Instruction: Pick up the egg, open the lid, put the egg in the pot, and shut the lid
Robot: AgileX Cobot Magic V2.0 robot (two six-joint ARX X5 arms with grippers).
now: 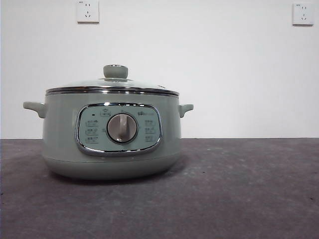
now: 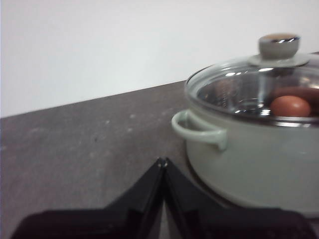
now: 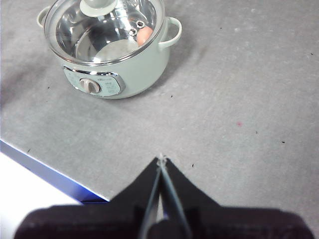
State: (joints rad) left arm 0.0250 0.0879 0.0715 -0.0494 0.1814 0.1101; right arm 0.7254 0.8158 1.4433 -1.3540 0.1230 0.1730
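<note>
Small brown-orange egg (image 2: pixel 290 106) lies inside the pale sage-green pot (image 1: pixel 110 137), clear glass lid (image 2: pixel 259 84) seated. Both hands — left (image 2: pixel 162 161), right (image 3: pixel 161 159) — pressed together, empty, apart from pot. You need only confirm the rim sits flush.

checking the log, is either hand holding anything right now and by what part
Nothing is held. The left hand and the right hand are both shut on nothing, away from the pot. The egg lies inside it under the lid.

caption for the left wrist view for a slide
Egg inside the pot under the closed lid, left gripper shut nearby.
</note>
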